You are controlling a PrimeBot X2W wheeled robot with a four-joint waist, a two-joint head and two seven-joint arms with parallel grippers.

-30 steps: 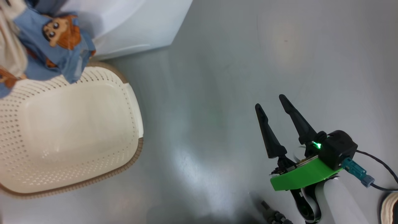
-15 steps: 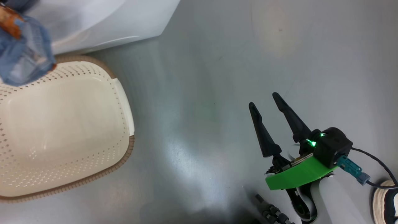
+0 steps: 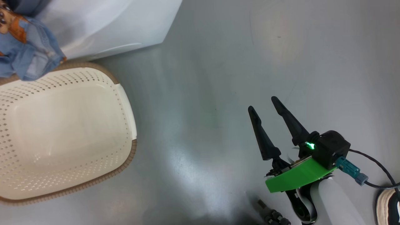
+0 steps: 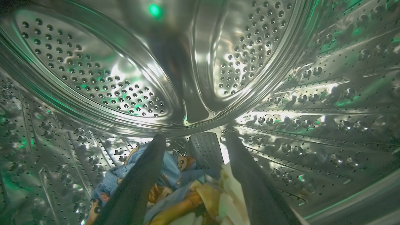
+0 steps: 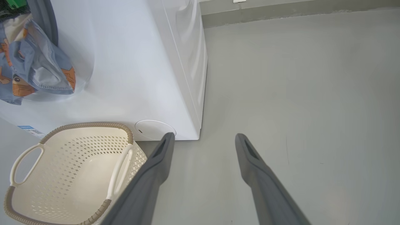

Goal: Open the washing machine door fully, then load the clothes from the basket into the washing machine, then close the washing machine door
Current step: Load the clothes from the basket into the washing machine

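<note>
Left wrist view: left fingers (image 4: 137, 187) spread over clothes (image 4: 175, 172) in drum (image 4: 93, 78); head view: right fingers (image 3: 261, 137) spread.

Green glare speckles inside the dim washing machine (image 4: 193, 62); the floor (image 3: 218, 78) gleams softly.

Readable text: none can be made out.
Sticker: a blue label sticker (image 5: 29, 129) on the front of the washing machine (image 5: 140, 78), low, at about nine o'clock in the right wrist view.
Sticker print: too small to read.

floor (image 3: 218, 78) — grey, glossy | on it: basket (image 3: 123, 118), washing machine (image 3: 109, 25)
</note>
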